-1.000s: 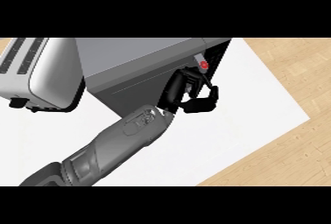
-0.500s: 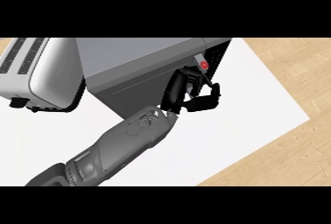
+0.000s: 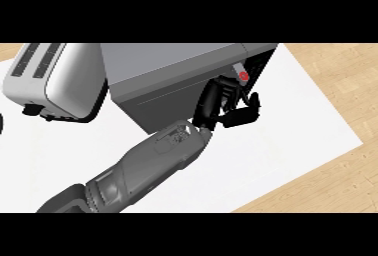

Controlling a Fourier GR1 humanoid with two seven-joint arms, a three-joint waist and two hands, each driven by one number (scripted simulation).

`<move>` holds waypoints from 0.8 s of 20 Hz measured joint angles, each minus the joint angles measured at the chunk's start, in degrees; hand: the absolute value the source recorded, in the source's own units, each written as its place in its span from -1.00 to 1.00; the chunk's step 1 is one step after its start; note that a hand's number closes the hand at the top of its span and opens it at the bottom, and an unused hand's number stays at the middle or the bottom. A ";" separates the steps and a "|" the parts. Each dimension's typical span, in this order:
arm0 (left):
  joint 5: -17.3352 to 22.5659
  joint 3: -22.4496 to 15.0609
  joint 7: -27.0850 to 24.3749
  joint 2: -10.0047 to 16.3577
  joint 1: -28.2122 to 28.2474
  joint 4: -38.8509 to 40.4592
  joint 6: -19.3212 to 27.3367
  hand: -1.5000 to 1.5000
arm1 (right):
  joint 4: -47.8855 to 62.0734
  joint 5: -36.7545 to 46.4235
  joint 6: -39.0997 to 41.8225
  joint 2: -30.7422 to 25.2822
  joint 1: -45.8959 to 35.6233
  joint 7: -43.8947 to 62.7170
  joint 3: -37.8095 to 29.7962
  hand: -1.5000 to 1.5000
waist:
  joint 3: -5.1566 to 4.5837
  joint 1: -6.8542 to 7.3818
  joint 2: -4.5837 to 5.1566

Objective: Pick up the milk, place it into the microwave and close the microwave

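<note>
One head view, looking steeply down. The left hand [image 3: 235, 111] reaches up to the dark opening of the grey microwave [image 3: 170, 75]. Its fingers and thumb curl narrowly around the white, red-capped milk [image 3: 238, 70], held at the opening's edge. A white toaster [image 3: 52, 80] stands left on the white counter [image 3: 295, 130].

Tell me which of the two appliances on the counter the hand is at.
The grey microwave: the left hand is at its right end, curled round the milk. The white slotted toaster stands clear to the left.
</note>
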 measured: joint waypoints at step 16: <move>3.69 -4.90 -0.86 0.03 -2.64 1.65 -9.92 -1.00 | -2.80 -2.91 -2.23 -1.21 2.52 1.96 -5.59 -1.00 | -0.10 4.49 0.01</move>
